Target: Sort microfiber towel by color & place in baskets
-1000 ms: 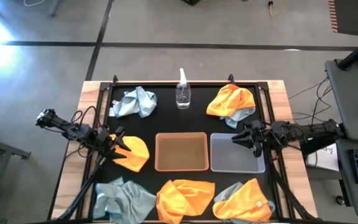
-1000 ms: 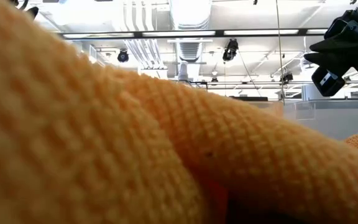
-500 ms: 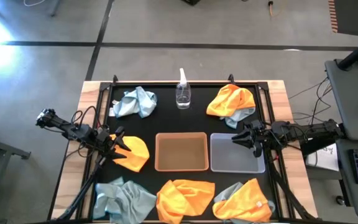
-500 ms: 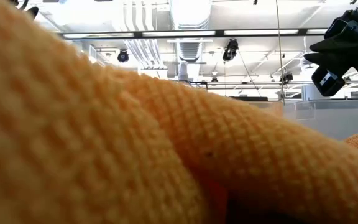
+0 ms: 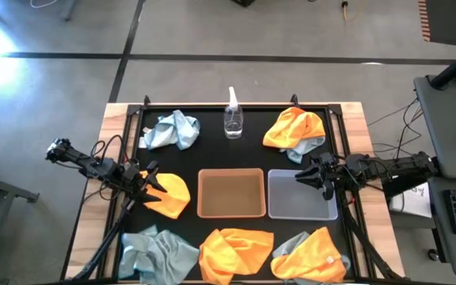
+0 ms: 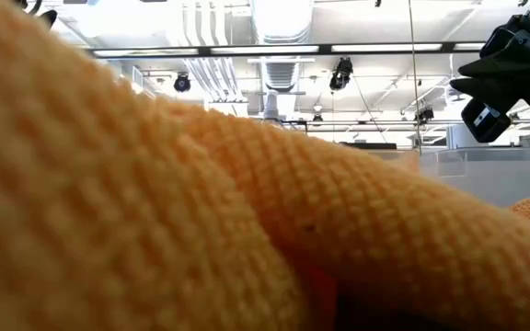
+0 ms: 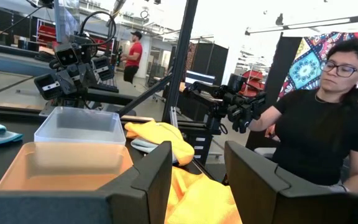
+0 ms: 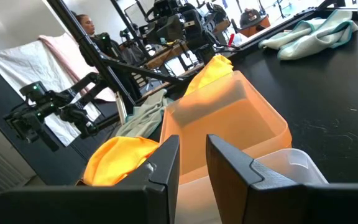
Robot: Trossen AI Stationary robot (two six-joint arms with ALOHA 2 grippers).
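The left gripper (image 5: 150, 187), fingers spread, hovers at the edge of an orange towel (image 5: 172, 194), with the empty tan basket (image 5: 230, 193) just beyond. The right gripper (image 5: 303, 176), fingers slightly apart, hangs over the empty grey basket (image 5: 301, 195). A spray bottle (image 5: 233, 117) stands behind both baskets; four orange and four blue-grey towels lie around them.

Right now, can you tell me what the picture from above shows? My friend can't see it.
Two empty baskets, a tan basket and a grey basket, sit side by side mid-table, with orange and blue-grey towels scattered around them. The left pincer is open at an orange towel; the right pincer hovers open over the grey basket.
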